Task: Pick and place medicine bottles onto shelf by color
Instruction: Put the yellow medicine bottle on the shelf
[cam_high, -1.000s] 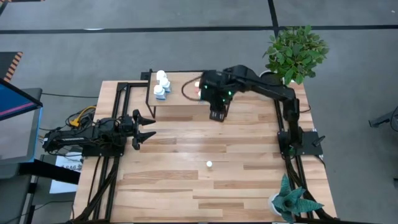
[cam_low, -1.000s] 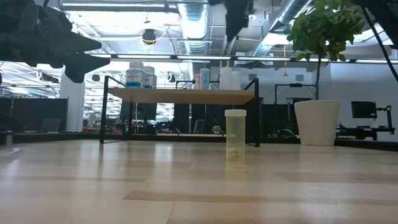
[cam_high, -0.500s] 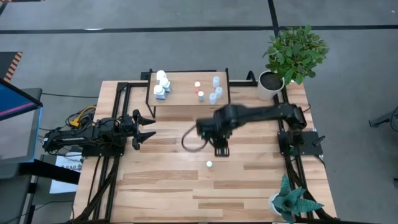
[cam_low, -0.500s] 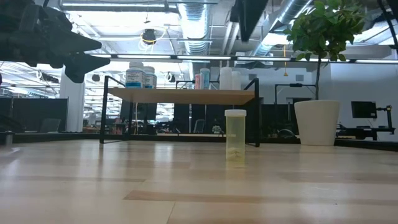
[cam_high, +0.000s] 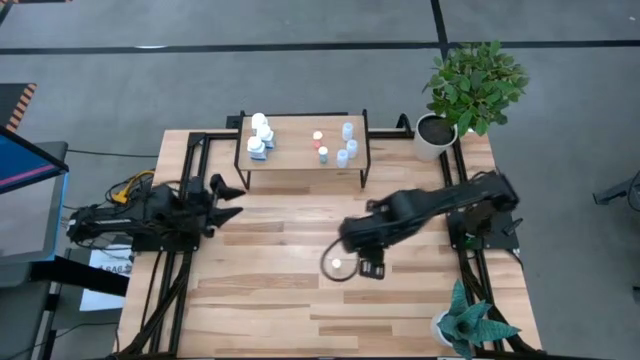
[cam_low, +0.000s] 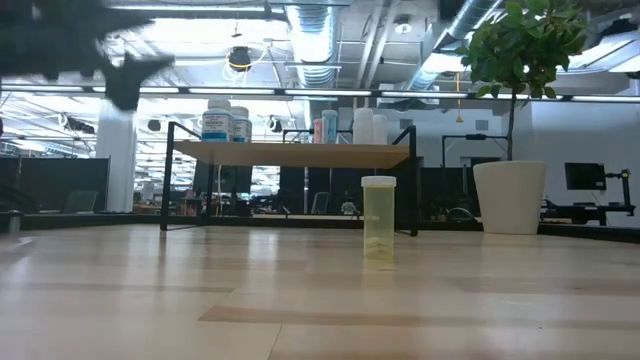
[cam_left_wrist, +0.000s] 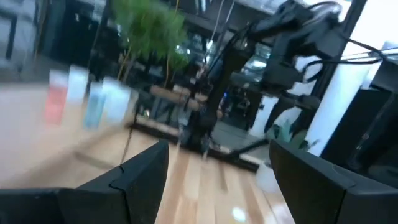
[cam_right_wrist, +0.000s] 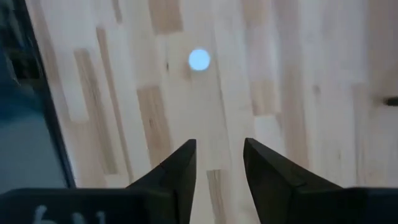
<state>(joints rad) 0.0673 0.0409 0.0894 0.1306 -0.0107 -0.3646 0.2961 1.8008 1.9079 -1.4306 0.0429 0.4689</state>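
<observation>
One small bottle with a white cap (cam_high: 338, 265) stands upright on its base on the wooden table, alone; the low view shows its yellowish clear body (cam_low: 378, 222). My right gripper (cam_high: 372, 268) points down just right of it, open and empty; its wrist view (cam_right_wrist: 219, 144) shows the cap (cam_right_wrist: 199, 60) ahead of the fingers. The shelf (cam_high: 300, 165) at the table's far side carries white bottles (cam_high: 258, 135), a red one with a white cap and pale-blue ones (cam_high: 346, 143). My left gripper (cam_high: 232, 198) is open and empty at the table's left.
A white pot with a leafy plant (cam_high: 470, 85) stands at the far right corner, and a small spiky plant (cam_high: 468, 325) at the near right corner. Bare wood lies between the shelf and the lone bottle.
My right gripper has swung from over the shelf's near edge toward the table's near edge and now hangs beside the lone bottle, still open. My left gripper has risen a little; its wrist view is blurred. The bottles have not moved.
</observation>
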